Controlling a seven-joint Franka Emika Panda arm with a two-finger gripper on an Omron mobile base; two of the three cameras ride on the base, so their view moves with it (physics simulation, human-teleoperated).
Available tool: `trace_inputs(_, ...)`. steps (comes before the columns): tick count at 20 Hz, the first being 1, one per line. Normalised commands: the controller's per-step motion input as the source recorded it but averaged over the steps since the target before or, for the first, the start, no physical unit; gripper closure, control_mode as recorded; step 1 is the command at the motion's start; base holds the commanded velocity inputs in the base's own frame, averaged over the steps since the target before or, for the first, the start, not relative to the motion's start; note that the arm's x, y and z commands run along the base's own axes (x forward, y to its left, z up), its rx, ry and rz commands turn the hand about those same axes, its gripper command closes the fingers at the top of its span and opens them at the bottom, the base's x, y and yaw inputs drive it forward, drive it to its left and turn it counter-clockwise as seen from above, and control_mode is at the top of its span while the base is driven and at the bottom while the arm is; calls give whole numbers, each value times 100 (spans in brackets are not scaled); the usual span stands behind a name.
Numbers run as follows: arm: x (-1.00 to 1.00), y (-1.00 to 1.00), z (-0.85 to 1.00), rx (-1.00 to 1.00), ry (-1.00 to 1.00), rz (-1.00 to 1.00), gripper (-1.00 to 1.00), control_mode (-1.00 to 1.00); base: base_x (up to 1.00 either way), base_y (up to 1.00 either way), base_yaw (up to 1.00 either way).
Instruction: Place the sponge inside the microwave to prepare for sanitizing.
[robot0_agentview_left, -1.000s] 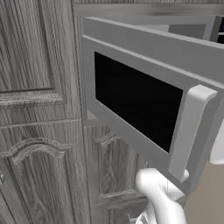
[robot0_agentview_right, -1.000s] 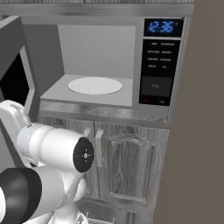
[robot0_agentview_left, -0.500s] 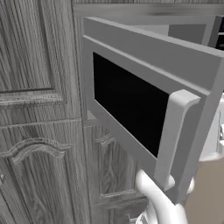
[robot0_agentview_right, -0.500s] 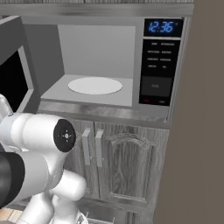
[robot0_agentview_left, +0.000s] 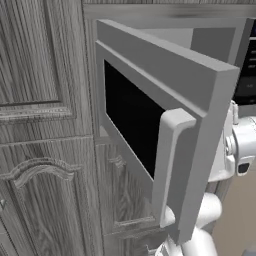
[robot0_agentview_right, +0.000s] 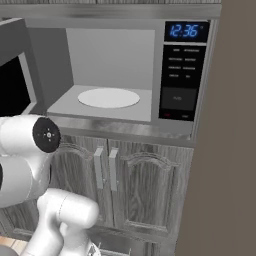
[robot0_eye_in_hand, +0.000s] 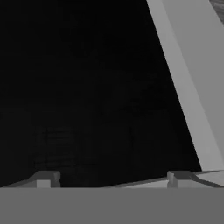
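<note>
The microwave stood with its door swung out toward the robot, the black window and pale bar handle facing the left base view. In the right base view the cavity lay open, with the white round plate flat on its floor and nothing resting on it. To the right of the cavity, the black button panel carried a lit blue display. Grey wood-grain cabinet doors stood below the microwave.

The white arm rose folded at the lower left of the right base view, its upper links bent back close to the door's edge. In the left base view a white joint showed just behind the door's right edge.

In the hand view, the gripper pointed at the dark window of the door, its two fingertips set wide apart and holding nothing. A pale grey strip of the door frame ran slantwise at the right. From these views I could not tell where the sponge was.
</note>
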Motion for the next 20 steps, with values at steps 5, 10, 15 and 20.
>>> trace_inputs(5, 0, 58, -17, 1, 0, 1, -100, -100, 0, 0, 0)
trace_inputs(10, 0, 59, -20, 1, -2, 0, -100, -100, 0, 0, 0)
trace_inputs(15, 12, 43, -11, 1, -1, 0, -100, -100, 0, 0, 0)
trace_inputs(20, 14, 22, -9, 0, -1, 0, -100, -100, 0, 0, 0)
